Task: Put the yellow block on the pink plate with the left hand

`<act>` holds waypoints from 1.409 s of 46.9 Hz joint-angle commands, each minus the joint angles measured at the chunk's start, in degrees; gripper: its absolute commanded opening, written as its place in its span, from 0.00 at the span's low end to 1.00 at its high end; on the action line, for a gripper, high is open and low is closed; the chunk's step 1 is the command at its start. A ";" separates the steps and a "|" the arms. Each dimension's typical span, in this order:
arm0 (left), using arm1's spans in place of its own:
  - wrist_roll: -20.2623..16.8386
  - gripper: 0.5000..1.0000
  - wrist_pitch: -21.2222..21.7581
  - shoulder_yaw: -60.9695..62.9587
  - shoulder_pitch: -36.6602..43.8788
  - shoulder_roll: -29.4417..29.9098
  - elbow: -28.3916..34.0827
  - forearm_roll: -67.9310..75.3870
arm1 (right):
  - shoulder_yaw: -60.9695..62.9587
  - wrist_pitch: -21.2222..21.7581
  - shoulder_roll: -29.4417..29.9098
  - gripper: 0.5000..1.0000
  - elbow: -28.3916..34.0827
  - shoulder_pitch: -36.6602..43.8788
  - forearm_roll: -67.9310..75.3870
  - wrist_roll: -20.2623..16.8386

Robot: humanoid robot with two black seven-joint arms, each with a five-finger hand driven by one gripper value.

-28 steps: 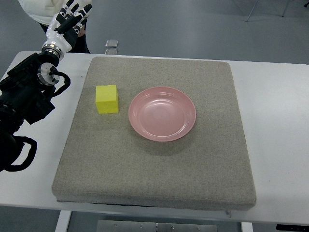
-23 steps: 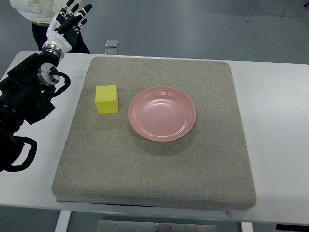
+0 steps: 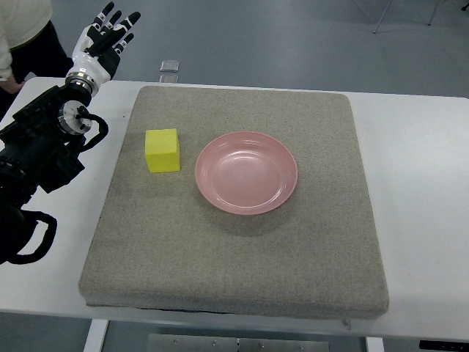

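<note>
A yellow block (image 3: 163, 149) sits on the grey mat (image 3: 234, 242), just left of the pink plate (image 3: 246, 173), which holds nothing. My left hand (image 3: 105, 42) is raised beyond the table's far left edge, well behind the block, fingers spread and holding nothing. Its black arm (image 3: 40, 147) comes in along the left edge. The right arm does not show.
A person in a pale top (image 3: 22, 29) stands at the upper left corner, close to my left hand. The mat lies on a white table (image 3: 418, 183). A small grey object (image 3: 169, 66) lies on the floor past the table's far edge.
The person has moved left, away from behind my left hand. My left hand has not shifted sideways and stays spread. Block and plate have not moved.
</note>
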 commanded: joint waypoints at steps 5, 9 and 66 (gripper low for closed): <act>0.12 0.98 0.50 0.66 0.04 -0.05 0.00 0.32 | 0.00 0.02 0.00 0.85 0.00 0.00 0.00 0.00; 0.12 0.98 0.59 0.66 0.04 0.04 0.09 0.58 | 0.00 -0.07 0.00 0.85 0.00 0.00 0.00 0.00; 0.65 0.98 -0.99 26.12 -3.38 6.62 -0.17 3.83 | 0.00 0.02 0.00 0.85 0.00 0.00 0.00 0.00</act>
